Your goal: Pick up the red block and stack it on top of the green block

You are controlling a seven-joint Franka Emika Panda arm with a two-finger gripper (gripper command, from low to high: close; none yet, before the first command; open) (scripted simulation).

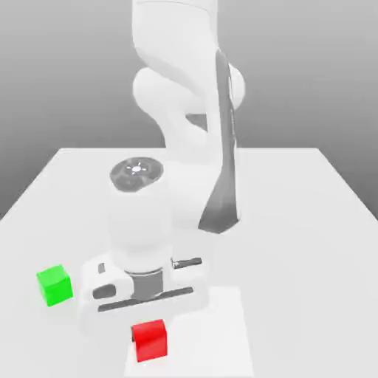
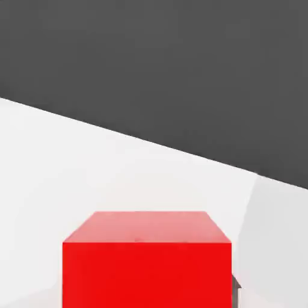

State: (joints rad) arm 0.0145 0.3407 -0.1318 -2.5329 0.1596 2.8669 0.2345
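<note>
Exterior view: the red block [image 1: 150, 340] is seen at the lower centre of the frame on the white table [image 1: 310, 221], one face turned toward the camera and no long axis apparent, since it is a cube. The gripper [image 1: 145, 314] is lowered directly over it, fingers closed tight, though actual hold cannot be confirmed. The green block [image 1: 55, 286] is placed at the lower left, apart from both.
</note>
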